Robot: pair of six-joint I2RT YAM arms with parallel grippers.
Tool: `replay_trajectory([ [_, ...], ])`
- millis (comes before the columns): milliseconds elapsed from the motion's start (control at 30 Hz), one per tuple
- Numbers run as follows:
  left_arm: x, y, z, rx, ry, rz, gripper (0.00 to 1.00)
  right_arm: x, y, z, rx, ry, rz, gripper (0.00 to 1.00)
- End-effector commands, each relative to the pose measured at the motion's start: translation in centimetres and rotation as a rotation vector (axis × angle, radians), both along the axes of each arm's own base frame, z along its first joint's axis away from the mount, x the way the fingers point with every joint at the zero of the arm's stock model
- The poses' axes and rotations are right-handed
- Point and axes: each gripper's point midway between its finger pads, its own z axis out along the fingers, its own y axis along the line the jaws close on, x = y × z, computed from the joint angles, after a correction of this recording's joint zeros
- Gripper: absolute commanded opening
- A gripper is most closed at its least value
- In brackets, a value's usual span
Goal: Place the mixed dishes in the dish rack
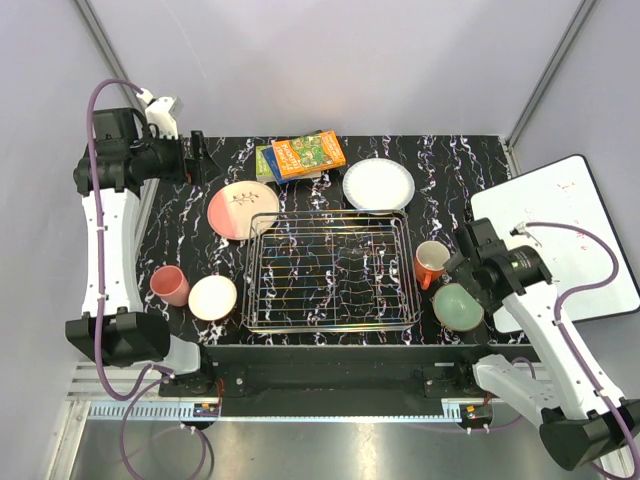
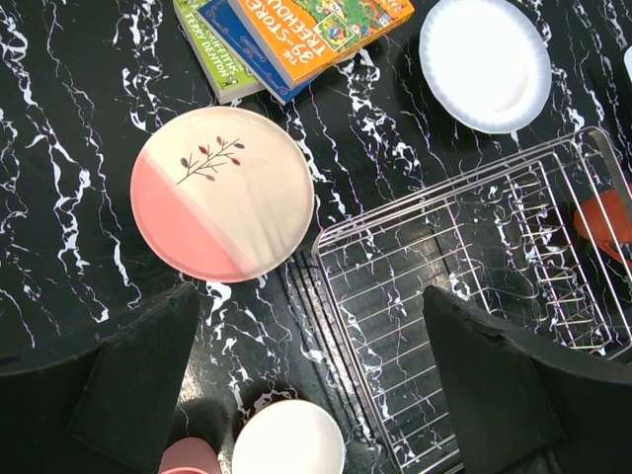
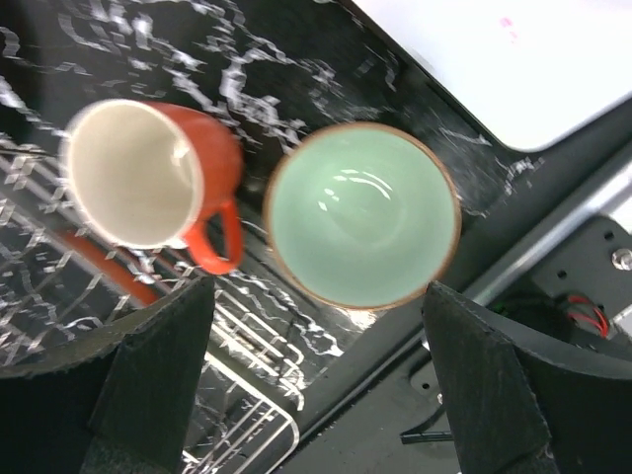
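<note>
Behind dish rack (image 1: pixel 330 272), books (image 1: pixel 308 154) nr white plate (image 1: pixel 378 185).

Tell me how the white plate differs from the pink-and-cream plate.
The white plate is plain white; the pink-and-cream plate is part pink, part cream, with a twig motif. The white plate lies beyond the far right corner of the rack, the pink-and-cream plate by its far left corner. Both are round and lie flat on the table, outside the rack.
</note>
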Motion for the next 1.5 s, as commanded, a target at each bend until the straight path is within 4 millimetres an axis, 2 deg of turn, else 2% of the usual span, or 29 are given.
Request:
replay_trajectory([
  [0,0.7,0.4,-0.2,0.021,-0.013,-0.003,0.99,-4.0,-1.1,-2.9,-0.013,0.15,-0.118,0.92],
  [167,0.7,0.5,-0.6,0.041,-0.015,-0.014,0.99,-6.2,-1.2,-5.9,-0.015,0.266,-0.156,0.92],
  [400,0.9,1.0,-0.9,0.074,-0.017,-0.013,0.99,-6.0,-0.5,-6.7,-0.011,0.327,-0.108,0.88],
  [467,0.9,1.2,-1.0,0.086,-0.019,-0.009,0.99,-5.6,0.4,-7.5,0.016,0.35,-0.075,0.86],
  [700,1.1,1.8,-1.7,0.115,-0.004,0.007,0.99,-5.8,1.3,-8.0,0.001,0.426,-0.047,0.86],
  [867,1.1,2.1,-1.3,0.139,-0.021,0.008,0.99,-6.7,1.5,-8.1,0.006,0.473,-0.035,0.84],
  [1100,1.1,2.3,-1.5,0.164,-0.028,-0.005,0.99,-6.8,2.4,-8.6,0.018,0.521,-0.022,0.84],
  [1300,1.6,2.2,-1.0,0.166,-0.044,-0.017,0.99,-5.3,3.4,-9.2,-0.01,0.544,-0.008,0.84],
  [1467,1.4,2.3,-0.9,0.176,-0.051,-0.015,0.99,-4.5,3.4,-9.7,-0.051,0.544,0.006,0.84],
])
